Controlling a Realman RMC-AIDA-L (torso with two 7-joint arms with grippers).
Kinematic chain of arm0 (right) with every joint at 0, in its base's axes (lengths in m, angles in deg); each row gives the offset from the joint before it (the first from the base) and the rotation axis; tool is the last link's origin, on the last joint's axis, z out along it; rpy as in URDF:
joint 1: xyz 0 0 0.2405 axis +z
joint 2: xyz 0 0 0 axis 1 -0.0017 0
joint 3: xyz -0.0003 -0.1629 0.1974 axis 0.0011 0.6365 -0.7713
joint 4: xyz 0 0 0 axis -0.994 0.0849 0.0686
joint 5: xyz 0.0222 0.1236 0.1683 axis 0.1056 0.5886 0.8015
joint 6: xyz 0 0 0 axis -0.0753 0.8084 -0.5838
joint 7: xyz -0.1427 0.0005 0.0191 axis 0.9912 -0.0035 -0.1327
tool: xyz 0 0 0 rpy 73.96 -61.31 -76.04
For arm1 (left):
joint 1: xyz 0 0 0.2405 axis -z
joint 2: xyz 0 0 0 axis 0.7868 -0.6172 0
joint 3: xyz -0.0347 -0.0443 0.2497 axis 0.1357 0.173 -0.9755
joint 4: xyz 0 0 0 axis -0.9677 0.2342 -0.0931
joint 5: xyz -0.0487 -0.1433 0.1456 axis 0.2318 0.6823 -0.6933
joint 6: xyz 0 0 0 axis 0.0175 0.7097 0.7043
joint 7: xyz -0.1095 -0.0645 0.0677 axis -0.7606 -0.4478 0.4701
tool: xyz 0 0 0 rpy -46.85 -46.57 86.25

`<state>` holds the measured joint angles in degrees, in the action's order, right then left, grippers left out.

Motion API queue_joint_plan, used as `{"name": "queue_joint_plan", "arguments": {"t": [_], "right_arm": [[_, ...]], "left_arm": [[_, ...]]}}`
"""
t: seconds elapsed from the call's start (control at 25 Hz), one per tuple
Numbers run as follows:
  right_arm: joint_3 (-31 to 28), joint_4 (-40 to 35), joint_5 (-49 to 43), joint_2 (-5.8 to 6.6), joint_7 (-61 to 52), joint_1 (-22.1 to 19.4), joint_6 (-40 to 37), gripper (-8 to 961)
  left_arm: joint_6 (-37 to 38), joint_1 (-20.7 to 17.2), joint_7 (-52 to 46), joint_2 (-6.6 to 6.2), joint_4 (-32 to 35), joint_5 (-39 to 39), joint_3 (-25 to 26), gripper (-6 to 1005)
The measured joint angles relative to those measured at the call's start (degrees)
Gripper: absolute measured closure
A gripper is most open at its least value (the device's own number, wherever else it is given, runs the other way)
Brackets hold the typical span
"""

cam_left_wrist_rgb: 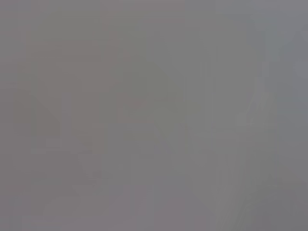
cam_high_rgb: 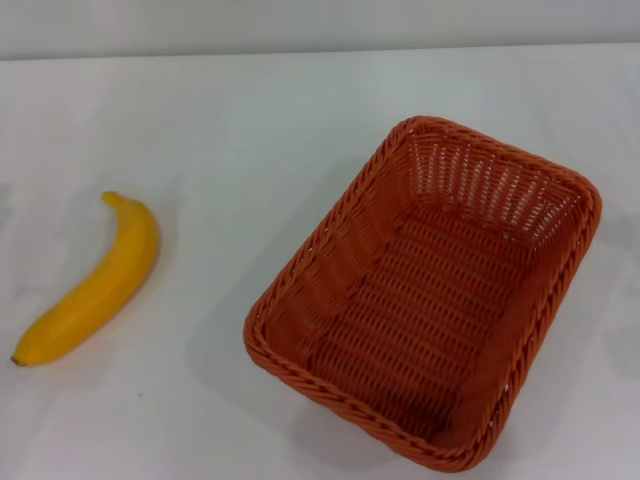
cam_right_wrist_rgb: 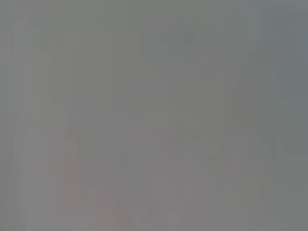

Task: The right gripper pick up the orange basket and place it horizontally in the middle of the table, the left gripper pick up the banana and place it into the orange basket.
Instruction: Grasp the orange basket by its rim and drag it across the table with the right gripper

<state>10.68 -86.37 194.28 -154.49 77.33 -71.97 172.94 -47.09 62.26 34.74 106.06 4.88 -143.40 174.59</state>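
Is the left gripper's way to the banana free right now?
Probably yes: the banana lies alone on the table, apart from the orange basket. Neither gripper is in view.

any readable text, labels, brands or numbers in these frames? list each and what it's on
None. No text, label, brand, number or sign shows in any view.
Orange basket: plain weave, no tag or print.
Banana: no sticker visible.
Table: plain white, unmarked.
Left and right wrist views: featureless grey, nothing to read.
Neither gripper is in view.
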Motion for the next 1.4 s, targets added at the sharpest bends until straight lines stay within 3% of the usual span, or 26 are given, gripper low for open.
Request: {"name": "queue_joint_plan", "arguments": {"t": [0.28, 0.84, 1.08, 1.2, 1.24, 1.4], "right_arm": [[1.09, -2.74, -1.02, 0.21, -3.84, -0.27, -0.1, 104], [15.54, -40.68, -16.13, 0.21, -39.12, 0.71, -5.75, 107], [22.41, -58.21, -30.77, 0.19, -56.51, 3.64, -8.12, 108], [24.55, -63.06, -37.09, 0.27, -63.37, 5.58, -7.81, 108], [27.92, -68.42, -45.52, 0.64, -72.3, 8.23, -6.79, 108], [33.23, -73.02, -56.42, 1.96, -82.54, 13.48, -1.48, 109]], "left_arm": [[0.13, -0.07, -2.62, -0.19, -0.62, -1.52, -0.02, 183], [-0.02, -0.6, -3.24, 0.01, -0.37, -2.36, -0.05, 183], [-0.1, -1.36, -4.1, 0.07, -0.32, -2.5, -0.04, 183], [-0.22, -1.48, -4.56, 0.13, -0.28, -2.79, -0.04, 183], [-0.35, -1.54, -4.67, 0.14, -0.32, -2.9, -0.05, 183], [-1.3, -1.93, -4.79, 0.15, -0.54, -2.99, -0.04, 183]]}}
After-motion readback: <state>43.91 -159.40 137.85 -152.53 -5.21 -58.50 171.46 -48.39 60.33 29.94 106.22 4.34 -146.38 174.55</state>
